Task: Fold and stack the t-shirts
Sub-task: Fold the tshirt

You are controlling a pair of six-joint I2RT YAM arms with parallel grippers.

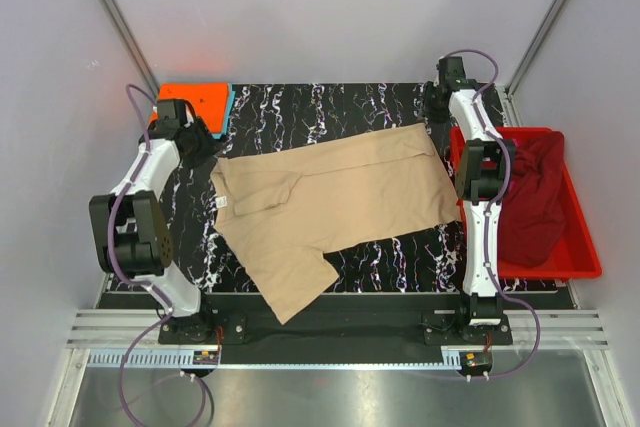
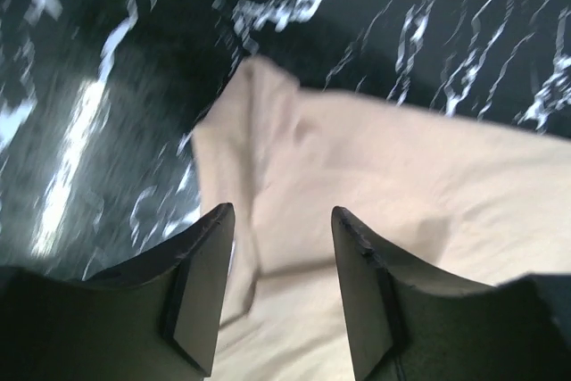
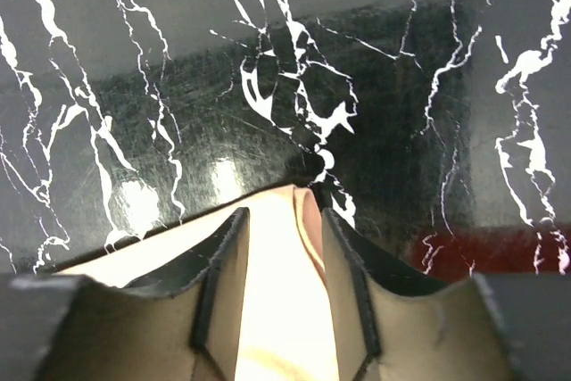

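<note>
Where the black marbled table (image 1: 400, 107) fills the cell floor, the tan t-shirt (image 1: 330, 197) lies spread across its middle, flat and a little askew, with one sleeve trailing toward the near edge.

Red bin (image 1: 585, 247) at the table's right side, beside the right arm. Contents: a maroon t-shirt (image 1: 530, 197), crumpled in a heap and taking up most of the bin (whether more cloth lies under it cannot be told).

Far left corner: an orange t-shirt (image 1: 195, 97) lying flat on a light blue t-shirt (image 1: 228, 107), of which only a thin edge shows. Both sit on the table, well apart from the bin.

Left gripper (image 2: 283, 213): over the tan shirt's far left corner, jaws parted, cloth lying loose under the gap and nothing clamped. View blurred.

Right gripper (image 3: 284, 214): low over the tan shirt's far right corner, near the bin. Jaws stand apart. The cloth's corner runs between the fingers, but the gap is much wider than the fabric, so it is not pinched.
</note>
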